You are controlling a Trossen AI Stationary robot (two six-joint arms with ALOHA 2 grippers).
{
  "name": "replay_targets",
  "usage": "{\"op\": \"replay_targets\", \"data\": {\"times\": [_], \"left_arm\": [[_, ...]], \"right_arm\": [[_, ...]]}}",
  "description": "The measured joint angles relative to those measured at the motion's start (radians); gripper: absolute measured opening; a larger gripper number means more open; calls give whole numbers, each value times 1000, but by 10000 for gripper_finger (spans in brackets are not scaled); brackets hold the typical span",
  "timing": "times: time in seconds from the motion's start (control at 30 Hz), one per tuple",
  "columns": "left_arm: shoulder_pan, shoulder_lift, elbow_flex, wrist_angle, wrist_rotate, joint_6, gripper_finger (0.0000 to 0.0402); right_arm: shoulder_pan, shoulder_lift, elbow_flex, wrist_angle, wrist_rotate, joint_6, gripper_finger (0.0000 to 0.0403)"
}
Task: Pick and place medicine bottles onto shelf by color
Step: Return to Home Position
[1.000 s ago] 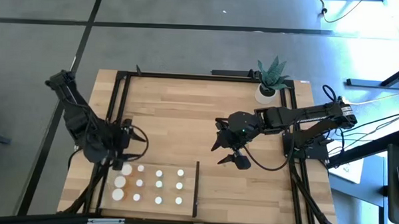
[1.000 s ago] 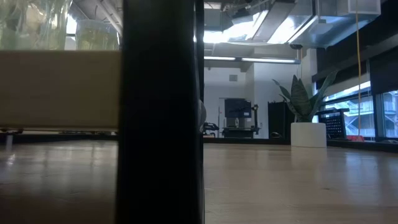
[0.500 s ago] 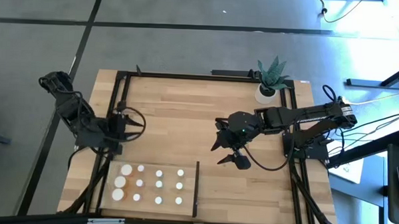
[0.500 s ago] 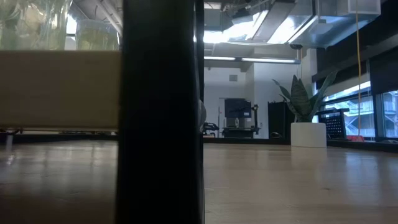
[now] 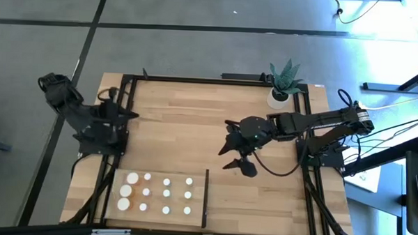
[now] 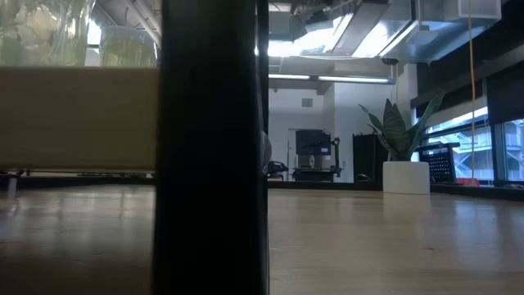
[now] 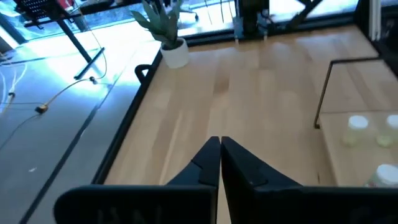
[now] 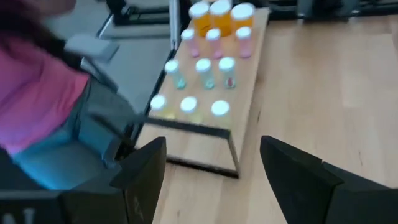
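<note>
The left arm (image 5: 90, 122) has pulled back off the shelf (image 5: 156, 186). A second ago the left jaws hung right over the caps at the shelf's outer end. Now they sit above bare desk (image 5: 188, 113) by the left rail, well apart from the shelf. In the left wrist view they are pressed together with nothing between them. So the last bottle is let go and standing on its own, and I read this as the retreat to rest, not another pick.

The right arm (image 5: 299, 122) reaches over the middle of the desk and has barely shifted in that second (a slight turn at the wrist, no more). The right jaws are spread wide and empty, facing the shelf from the side of its black upright strip (image 5: 205, 198).

The medicine bottles (image 5: 166, 194) all stand on the shelf, twelve white caps in a tidy grid from above. The right wrist view sorts them by row: orange bottles (image 8: 221, 15) farthest, then pink bottles (image 8: 212, 40), then green bottles (image 8: 202, 70). I cannot call the tint of the nearest row (yellowish, perhaps). I find no bottle on the open desk, only the potted plant (image 5: 281, 92) at the far corner.

My judgement is that the sorting is done or nearly so, and what remains is parking both arms without brushing the shelf.
</note>
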Motion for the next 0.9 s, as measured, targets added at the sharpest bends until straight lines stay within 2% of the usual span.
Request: {"op": "replay_targets", "data": {"times": [0.13,0.3,0.4,0.5,0.67,0.77,0.9], "left_arm": [[0,-64,0,-9,0,0,3],[0,-119,-1,-10,0,0,4],[0,-136,-13,-4,-2,3,2],[0,-152,-49,27,-2,35,2],[0,-186,-124,125,-33,130,1],[0,-228,-180,259,-62,251,3],[0,-303,-252,424,-51,436,1]], "right_arm": [[0,11,0,44,36,37,262],[1,4,0,16,174,-6,230],[0,-15,0,23,178,-68,180],[1,-46,0,32,178,-132,114],[0,-157,1,23,179,-193,14],[0,-224,1,14,186,-217,12],[4,-289,1,-39,271,-222,16]]}}
